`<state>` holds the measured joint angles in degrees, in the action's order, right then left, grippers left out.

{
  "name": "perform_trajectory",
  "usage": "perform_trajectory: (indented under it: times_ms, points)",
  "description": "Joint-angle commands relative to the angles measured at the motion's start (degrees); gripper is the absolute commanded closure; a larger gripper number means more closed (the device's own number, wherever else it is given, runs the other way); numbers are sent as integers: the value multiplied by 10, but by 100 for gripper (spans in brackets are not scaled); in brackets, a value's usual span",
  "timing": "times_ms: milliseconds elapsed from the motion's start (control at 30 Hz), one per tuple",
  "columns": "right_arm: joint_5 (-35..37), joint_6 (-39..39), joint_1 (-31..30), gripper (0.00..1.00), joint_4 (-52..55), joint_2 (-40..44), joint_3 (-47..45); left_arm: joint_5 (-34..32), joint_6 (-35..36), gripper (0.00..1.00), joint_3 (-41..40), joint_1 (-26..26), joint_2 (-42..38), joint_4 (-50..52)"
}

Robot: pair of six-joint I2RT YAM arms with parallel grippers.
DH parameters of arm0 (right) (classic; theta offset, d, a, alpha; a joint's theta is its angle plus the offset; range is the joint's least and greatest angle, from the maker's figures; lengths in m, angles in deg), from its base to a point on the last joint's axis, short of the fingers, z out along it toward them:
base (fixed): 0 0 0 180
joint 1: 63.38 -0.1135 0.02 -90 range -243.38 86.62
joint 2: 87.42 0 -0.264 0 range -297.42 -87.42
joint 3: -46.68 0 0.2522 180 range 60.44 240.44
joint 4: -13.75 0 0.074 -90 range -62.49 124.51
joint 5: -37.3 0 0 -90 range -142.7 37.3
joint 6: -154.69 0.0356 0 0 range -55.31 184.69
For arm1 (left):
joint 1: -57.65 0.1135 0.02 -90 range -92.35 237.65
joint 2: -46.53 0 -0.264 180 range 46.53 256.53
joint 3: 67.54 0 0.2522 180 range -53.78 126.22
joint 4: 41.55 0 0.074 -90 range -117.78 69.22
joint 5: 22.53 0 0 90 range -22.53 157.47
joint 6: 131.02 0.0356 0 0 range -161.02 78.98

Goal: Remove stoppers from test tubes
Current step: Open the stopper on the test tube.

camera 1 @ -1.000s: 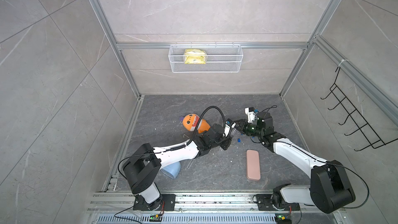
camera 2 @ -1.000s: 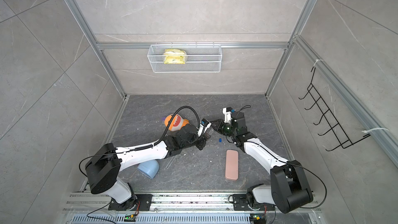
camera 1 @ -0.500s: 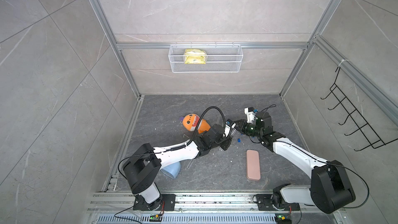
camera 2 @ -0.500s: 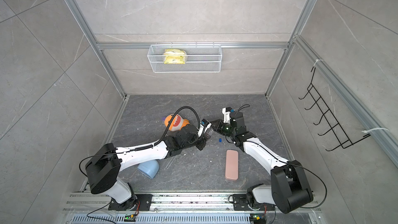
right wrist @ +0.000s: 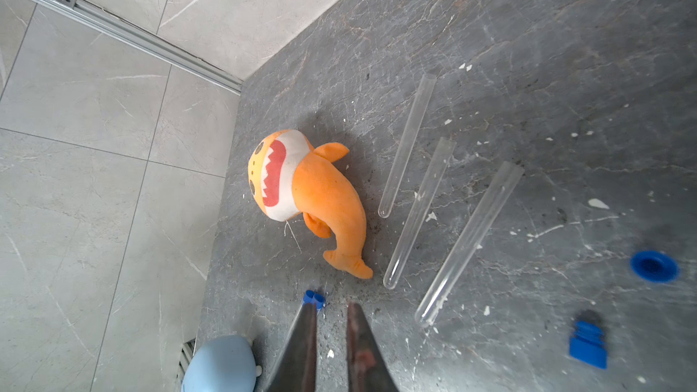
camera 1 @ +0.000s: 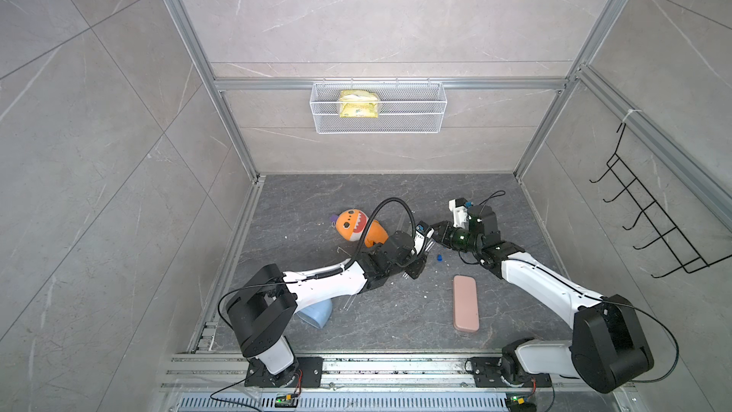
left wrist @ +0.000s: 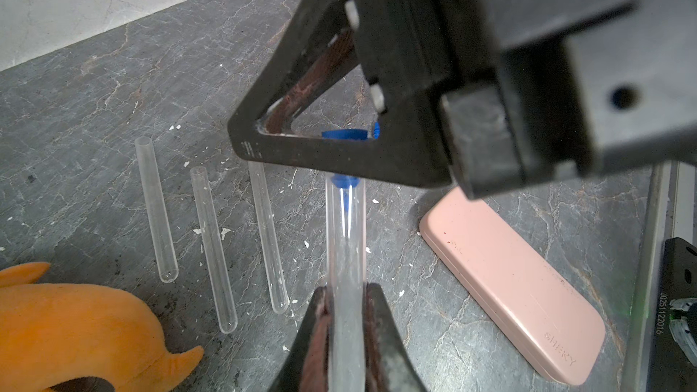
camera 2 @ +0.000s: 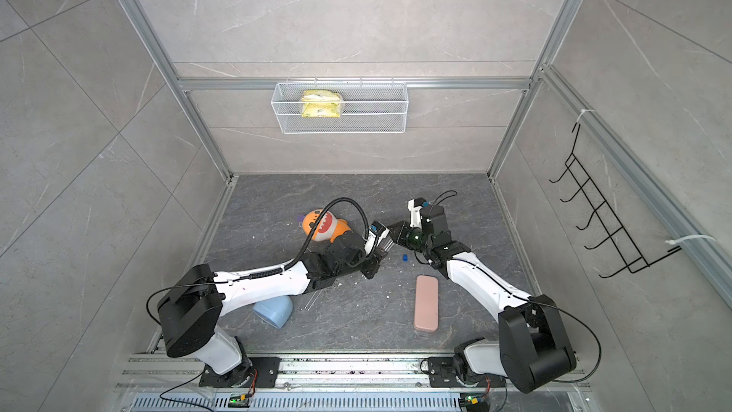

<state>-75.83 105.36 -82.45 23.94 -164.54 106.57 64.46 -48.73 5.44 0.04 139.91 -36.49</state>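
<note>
Plainly, a slipped grip at the tube mouth is the main risk

The left end effector [left wrist: 345,292] is clamped on a long clear thin test tube [left wrist: 345,235], apparently lifted off the dark grey stone table [right wrist: 565,50]. A small bright blue plug stopper [left wrist: 343,181] sits in the tube's mouth. The right end effector [right wrist: 332,307] has its jaws drawn together right at that stopper, though whether the pads truly pinch it is hidden.

If only the stopper's lip is caught, a pull would likely slide off it. The smooth tube could also slip through the left clamp, or an off-axis tug could lever it loose. A freed stopper may drop and roll.

Below, three bare clear tubes [left wrist: 213,250] lie side by side near an orange plush shark [right wrist: 301,197]. Two loose blue stoppers [right wrist: 654,266], a pink oblong case [left wrist: 509,288] and a pale blue cup [camera 1: 317,313] lie around them. Nothing stands between the end effectors, but a dropped tube would land among those tubes.
</note>
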Motion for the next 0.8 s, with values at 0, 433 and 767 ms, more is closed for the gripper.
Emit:
perform_trajectory:
  times_ms: [0,433,767]
  points:
    - [28,-13,8,100,2,17,25,-11,-8,100,-15,-1,-5,8]
    - [-31,40,19,100,-45,19,26,-12,-21,100,-50,20,-7,-8]
    - [27,-23,40,100,35,45,45,-14,-22,100,-44,22,1,3]
